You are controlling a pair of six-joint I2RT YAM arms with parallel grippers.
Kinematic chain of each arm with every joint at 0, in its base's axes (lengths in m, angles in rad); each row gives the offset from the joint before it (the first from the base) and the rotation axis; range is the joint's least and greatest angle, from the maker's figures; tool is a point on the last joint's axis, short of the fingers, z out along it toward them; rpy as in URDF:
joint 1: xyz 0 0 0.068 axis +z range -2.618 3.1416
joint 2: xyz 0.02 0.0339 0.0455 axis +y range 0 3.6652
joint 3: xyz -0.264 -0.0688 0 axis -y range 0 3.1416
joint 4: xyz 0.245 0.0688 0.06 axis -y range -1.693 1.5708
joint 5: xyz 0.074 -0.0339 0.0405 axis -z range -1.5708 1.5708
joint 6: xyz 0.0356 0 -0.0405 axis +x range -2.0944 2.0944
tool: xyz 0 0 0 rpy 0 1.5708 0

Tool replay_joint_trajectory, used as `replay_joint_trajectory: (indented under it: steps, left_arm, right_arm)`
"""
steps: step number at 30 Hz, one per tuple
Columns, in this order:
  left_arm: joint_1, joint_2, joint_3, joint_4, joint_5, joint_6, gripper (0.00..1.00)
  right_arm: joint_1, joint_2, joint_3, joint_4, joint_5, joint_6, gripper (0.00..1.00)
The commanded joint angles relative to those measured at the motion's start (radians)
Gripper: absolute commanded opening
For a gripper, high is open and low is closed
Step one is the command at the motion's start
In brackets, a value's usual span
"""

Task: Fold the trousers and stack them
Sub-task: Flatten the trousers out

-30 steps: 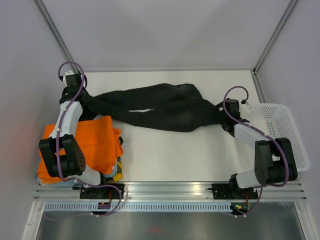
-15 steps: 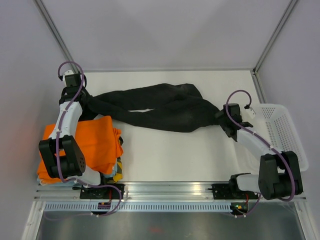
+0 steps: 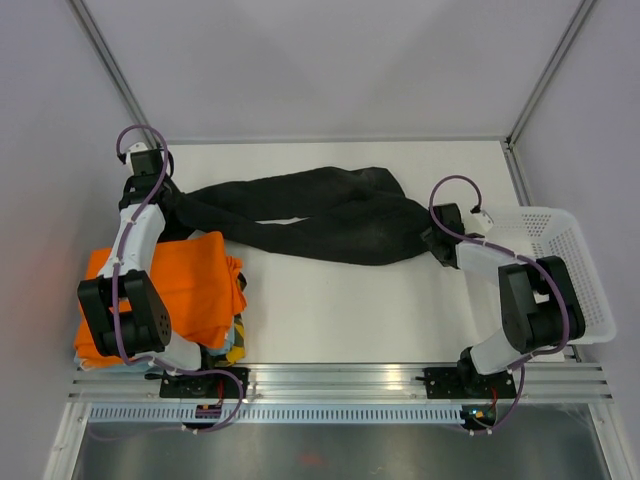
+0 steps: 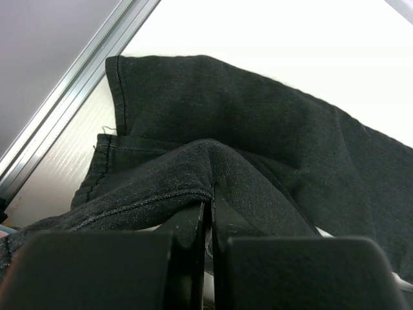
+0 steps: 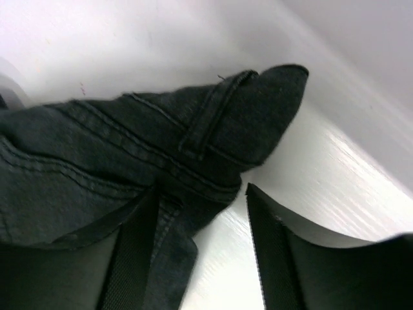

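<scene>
Where the black trousers [image 3: 310,215] lie, they stretch crosswise over the far half of the white table [image 3: 340,310], running from roughly 9 o'clock to 3 o'clock in the overhead view. They are rumpled and loosely twisted. The two legs narrow toward the 9 o'clock end, and the wider waist bunches at the 3 o'clock end.

At the leg end, the left gripper [image 4: 210,213] has its jaws pressed together on a raised fold of the black cloth. A stitched hem shows just beyond the fold, and the rest of the leg lies flat on the table toward 12 o'clock in the left wrist view.

At the waist end, the right gripper [image 5: 201,194] stands with its jaws apart. A corner of the waistband, with a belt loop and seams, lies between and beyond them. One of the fingers [image 5: 129,258] is against the cloth and the other is clear of it on bare table, so nothing is pinched.

An orange garment [image 3: 190,285] tops a pile at about 7 o'clock from the trousers, beside the left arm, with yellow and blue edges showing beneath it. A white latticed basket [image 3: 560,260] sits at the table's 3 o'clock edge, just beyond the right arm.
</scene>
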Motion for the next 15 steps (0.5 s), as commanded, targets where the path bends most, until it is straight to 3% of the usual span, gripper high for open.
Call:
replay_joint_trajectory:
  steps: [1, 2, 4, 6, 15]
  left_arm:
    - [0.005, -0.034, -0.005, 0.045, 0.008, -0.023, 0.02]
    - [0.006, -0.034, -0.005, 0.048, 0.008, -0.023, 0.02]
    - [0.008, -0.034, -0.003, 0.048, 0.012, -0.023, 0.02]
    - [0.012, -0.037, 0.001, 0.045, 0.017, -0.023, 0.02]
    - [0.02, -0.103, 0.119, -0.05, 0.069, 0.03, 0.02]
  right_arm:
    - [-0.011, 0.022, 0.056, 0.075, 0.066, -0.028, 0.61]
    - [-0.009, 0.028, 0.062, 0.1, 0.064, -0.05, 0.56]
    - [-0.009, 0.033, 0.085, 0.107, 0.057, -0.068, 0.23]
    - [-0.006, 0.022, 0.116, 0.099, 0.06, -0.096, 0.0]
    - [0.041, -0.179, 0.225, 0.039, 0.093, -0.278, 0.0]
